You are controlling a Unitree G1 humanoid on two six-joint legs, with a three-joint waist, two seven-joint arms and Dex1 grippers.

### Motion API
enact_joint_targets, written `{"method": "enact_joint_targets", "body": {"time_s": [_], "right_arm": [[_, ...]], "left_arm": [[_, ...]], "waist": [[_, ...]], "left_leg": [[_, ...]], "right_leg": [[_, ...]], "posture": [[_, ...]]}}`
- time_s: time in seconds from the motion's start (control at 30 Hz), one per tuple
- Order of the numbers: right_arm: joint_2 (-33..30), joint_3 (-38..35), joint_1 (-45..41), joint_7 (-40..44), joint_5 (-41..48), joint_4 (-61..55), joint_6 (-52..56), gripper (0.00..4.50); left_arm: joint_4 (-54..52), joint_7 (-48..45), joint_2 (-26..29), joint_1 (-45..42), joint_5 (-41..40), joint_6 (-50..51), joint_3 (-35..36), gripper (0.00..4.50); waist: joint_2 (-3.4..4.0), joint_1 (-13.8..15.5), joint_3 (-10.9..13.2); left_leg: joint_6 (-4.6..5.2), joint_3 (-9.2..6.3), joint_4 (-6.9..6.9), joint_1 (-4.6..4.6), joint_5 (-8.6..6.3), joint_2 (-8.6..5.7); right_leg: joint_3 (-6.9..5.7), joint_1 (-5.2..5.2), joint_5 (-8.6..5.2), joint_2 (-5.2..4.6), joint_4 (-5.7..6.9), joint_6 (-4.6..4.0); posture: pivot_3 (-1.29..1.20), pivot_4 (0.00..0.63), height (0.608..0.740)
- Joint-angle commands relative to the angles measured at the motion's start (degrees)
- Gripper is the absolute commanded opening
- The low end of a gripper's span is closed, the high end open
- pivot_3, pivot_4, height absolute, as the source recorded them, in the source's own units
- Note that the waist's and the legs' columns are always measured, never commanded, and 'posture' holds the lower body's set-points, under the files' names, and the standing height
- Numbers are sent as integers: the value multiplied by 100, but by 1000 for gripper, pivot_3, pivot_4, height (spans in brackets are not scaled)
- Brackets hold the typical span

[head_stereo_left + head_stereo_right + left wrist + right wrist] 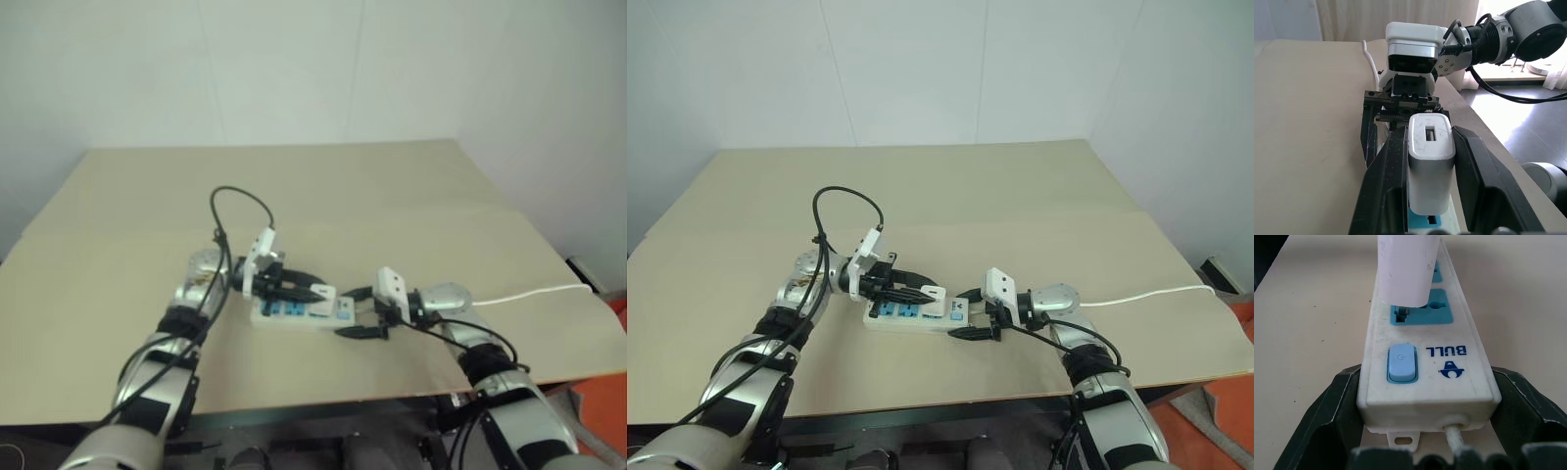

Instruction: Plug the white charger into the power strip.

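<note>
Over the power strip [1425, 357], your left gripper [1431, 161] has its jaws clamped on the white charger [1430, 166], prongs entering the socket beside the switch. Your right gripper [1425, 431] brackets the strip's cord end with wide jaws, steadying it on the tabletop [392, 196].

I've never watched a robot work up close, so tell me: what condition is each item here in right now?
white charger: gripped between the left tool's fingers, held just above a blue socket, not yet pushed in.
power strip: lying flat on the table, its switch end between the right tool's fingers.
left tool: shut on the charger.
right tool: fingers spread around the strip's end.
thin white cord: trailing across the table.
</note>
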Motion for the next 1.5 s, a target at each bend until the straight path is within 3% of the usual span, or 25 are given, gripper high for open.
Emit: {"method": "enact_joint_targets", "body": {"time_s": [0.03,0.4,1.13,1.5], "right_arm": [[41,122,59,-45,-190,91,18,3418],[31,118,96,-52,-186,53,30,3418],[10,133,211,-139,-214,-90,21,3418],[10,160,218,-189,-267,-74,-49,3418]], "left_arm": [[88,-12,100,-57,45,-30,-91,987],[-63,-12,369,-3,-246,71,-401,987],[178,136,193,319,532,-745,-520,987],[-58,251,261,528,492,-354,-492,987]], "waist": [[0,0,0],[0,-11,0],[-2,-5,-9],[-4,2,-28]], "left_leg": [[0,0,0,0,0,0],[0,-1,-5,-1,0,1],[0,-2,-8,2,0,1],[0,-4,-33,58,-1,2]], "right_leg": [[0,0,0,0,0,0],[0,-2,-1,3,-5,-1],[0,1,-3,3,-12,-3],[-1,59,-7,3,-38,-9]], "posture": [[0,150,740],[0,150,740],[0,150,740],[0,150,740]]}}
